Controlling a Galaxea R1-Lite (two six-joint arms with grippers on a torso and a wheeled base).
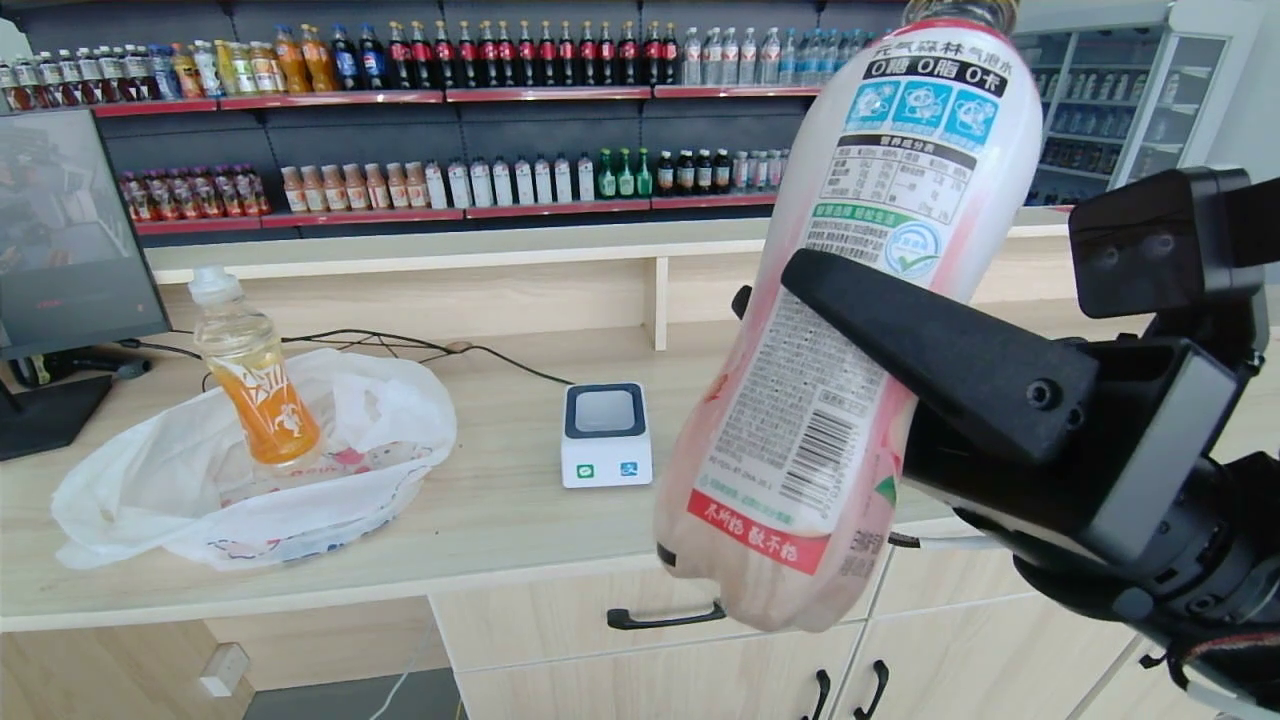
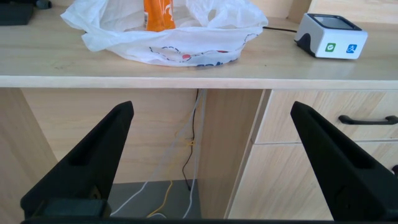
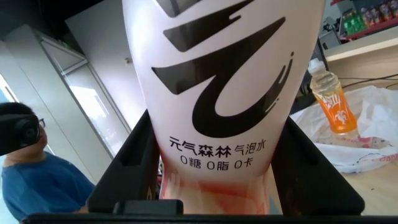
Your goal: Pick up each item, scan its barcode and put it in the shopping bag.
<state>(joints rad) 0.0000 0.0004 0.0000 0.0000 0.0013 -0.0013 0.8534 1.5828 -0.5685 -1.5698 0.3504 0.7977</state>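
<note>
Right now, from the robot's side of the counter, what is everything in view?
pink drink bottle: one, pink and white, held up in the right gripper
orange drink bottle: one, orange, upright in the shopping bag
shopping bag: one, white, open on the counter, left part
scanner: one, white with dark top, on the counter beside the bag
monitor: one, dark, far left
shelf bottles: many, mixed colours, behind the counter
right gripper: black, shut on the pink drink bottle
left gripper: black, open, below the countertop
</note>
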